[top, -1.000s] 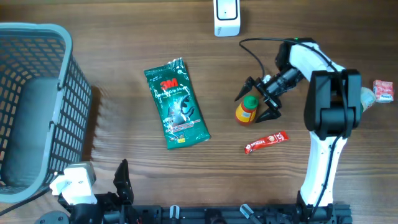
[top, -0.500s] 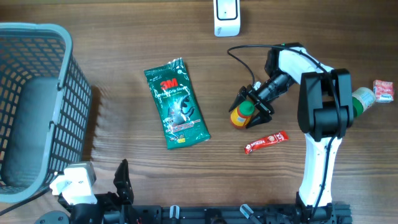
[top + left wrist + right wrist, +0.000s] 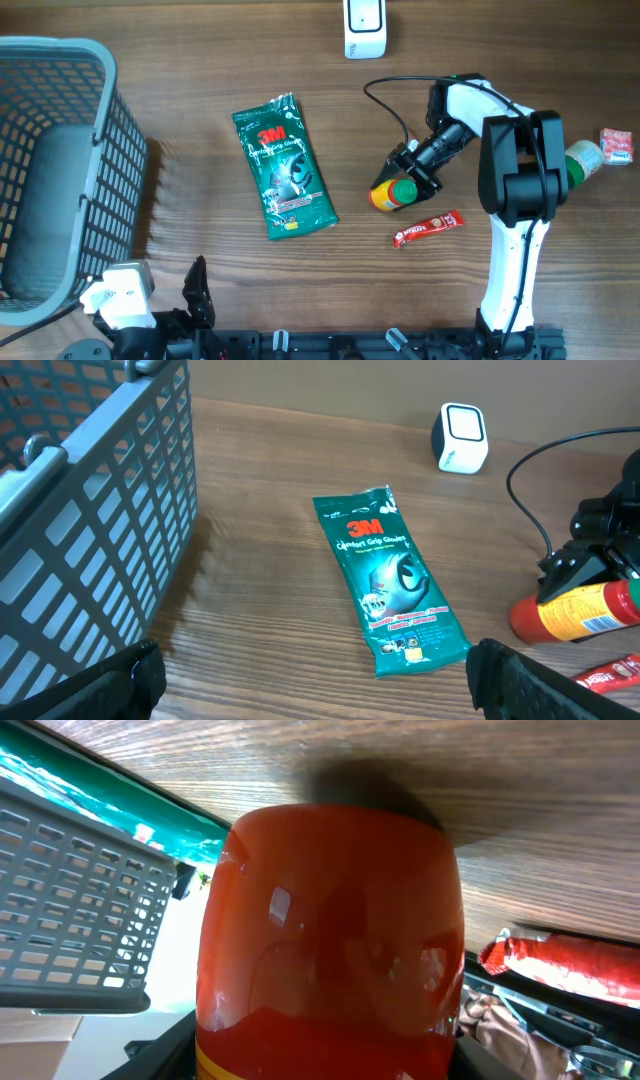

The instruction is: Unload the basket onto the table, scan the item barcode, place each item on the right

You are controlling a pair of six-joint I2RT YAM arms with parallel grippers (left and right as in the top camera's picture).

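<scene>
A red bottle point(image 3: 385, 196) with a green cap point(image 3: 403, 190) lies tilted on the wood table, right of centre. My right gripper point(image 3: 408, 180) is shut on it near the cap end. In the right wrist view the bottle point(image 3: 330, 930) fills the frame, and the right gripper point(image 3: 325, 1055) has a black finger pressed against each side. The left wrist view shows the bottle point(image 3: 575, 610) lying nearly flat under those fingers. The white scanner point(image 3: 365, 25) stands at the table's far edge. My left gripper point(image 3: 318, 685) hangs open near the front edge, holding nothing.
A green 3M packet point(image 3: 285, 165) lies at mid-table. A red sachet point(image 3: 428, 228) sits just in front of the bottle. A grey basket point(image 3: 60, 170) fills the left side. A green-capped item point(image 3: 582, 158) and a red packet point(image 3: 617, 145) lie at the far right.
My right gripper moved left onto the bottle and narrowed around it. The bottle went from upright to tilted and shifted slightly forward. The left arm stayed still.
</scene>
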